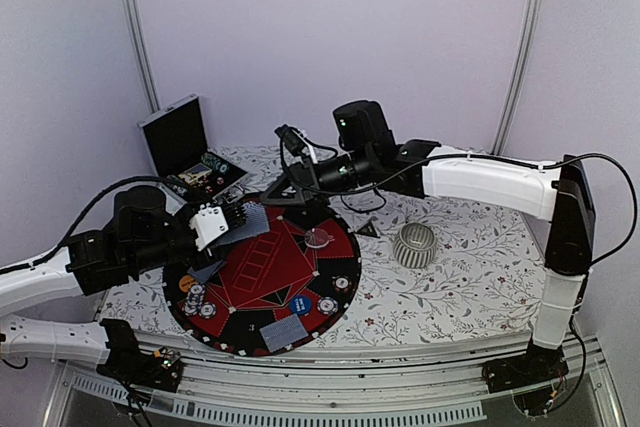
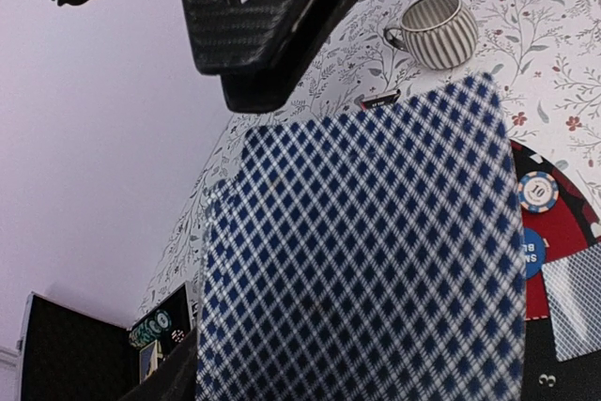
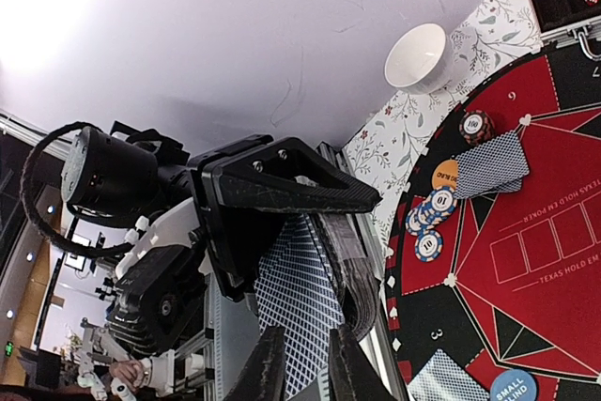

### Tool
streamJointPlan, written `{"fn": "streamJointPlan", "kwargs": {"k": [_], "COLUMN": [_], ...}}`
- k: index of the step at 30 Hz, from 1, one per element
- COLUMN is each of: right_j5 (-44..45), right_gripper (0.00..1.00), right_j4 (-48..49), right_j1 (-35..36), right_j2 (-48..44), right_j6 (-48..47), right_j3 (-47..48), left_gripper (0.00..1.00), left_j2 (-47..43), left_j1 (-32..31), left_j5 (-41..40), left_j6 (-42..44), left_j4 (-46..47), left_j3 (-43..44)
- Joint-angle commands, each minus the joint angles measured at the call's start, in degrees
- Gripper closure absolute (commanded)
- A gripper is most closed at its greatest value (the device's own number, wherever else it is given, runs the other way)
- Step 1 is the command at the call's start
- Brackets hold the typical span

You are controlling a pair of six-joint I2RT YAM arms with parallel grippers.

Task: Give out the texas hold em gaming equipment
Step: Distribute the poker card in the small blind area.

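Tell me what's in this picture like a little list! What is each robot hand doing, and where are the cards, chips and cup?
left gripper: shut on a deck, over the mat's far-left edge
right gripper: open, close to the deck
mat: round, red and black
chips: small pile on the mat's left side
loose cards: face down at the mat's near edge
blue disc: on the mat, near side
clear disc: on the mat, far side
cup: right of the mat
case: open, far left

Softly and evenly lit from above, with only faint shadows on the table (image 1: 470,287). Washed out by glare at upper left of right wrist view. Blurred across the close playing card (image 2: 357,251) in left wrist view.
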Motion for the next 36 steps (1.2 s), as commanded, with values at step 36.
{"fn": "streamJointPlan", "kwargs": {"k": [36], "right_j5": [-2.05], "right_gripper": [0.71], "right_j4": [-3.03], "right_j1": [2.06], "right_j2": [2.77], "right_j6": [-0.53], "right_j3": [1.88], "left_gripper": [0.45], "left_j2": [0.21], "left_j1": [-0.94], "left_j5": [-0.06], "left_j6": [-0.65], "left_j4": [0.55], "left_j3": [0.60]}}
